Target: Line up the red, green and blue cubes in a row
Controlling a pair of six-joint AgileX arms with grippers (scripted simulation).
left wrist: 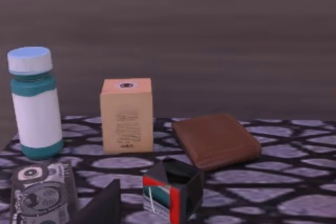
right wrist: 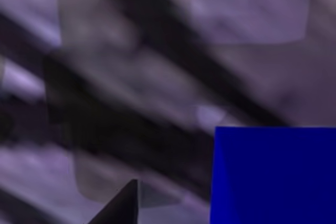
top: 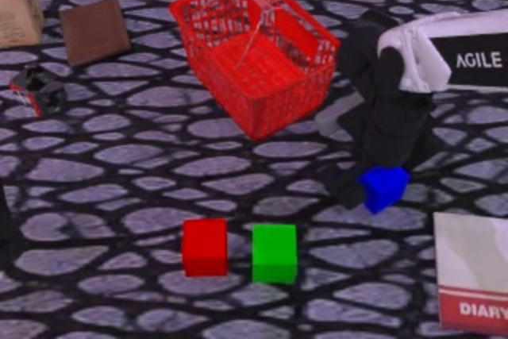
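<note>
Top view. Table (top: pixel 119 172): dark surface with a grey cobble pattern. Red cube (top: pixel 205 247) and green cube (top: pixel 275 252) sit side by side near the front centre, close but apart, red on the left. Blue cube (top: pixel 384 186) lies to the right of and behind the green one, right at the tip of the right gripper (top: pixel 373 188); the black fingers reach down to it, but whether they pinch it or stand spread cannot be told here. Red mesh basket (top: pixel 252 49): tilted, rear centre, open top, nothing seen inside. Brown wallet (top: pixel 94 31), tan box (top: pixel 17 9) and small black-and-red block (top: pixel 38 89) at rear left. Diary book (top: pixel 475 271) at front right edge. Left arm: only a dark sliver at the far left edge, parked.

Left wrist view. White bottle with teal bands and pale cap (left wrist: pixel 34 103), upright; tan box (left wrist: pixel 127 115) beside it; brown wallet (left wrist: pixel 215 140) lying flat; black-and-red block (left wrist: pixel 173 192), solid and closed, nearest the camera; a patterned black-and-white pack (left wrist: pixel 42 192). The left gripper's claw state cannot be told.

Right wrist view. Blue cube (right wrist: pixel 273 174) fills one corner, very close; a dark fingertip (right wrist: pixel 123 205) shows apart from it; blurred cobble table behind.
</note>
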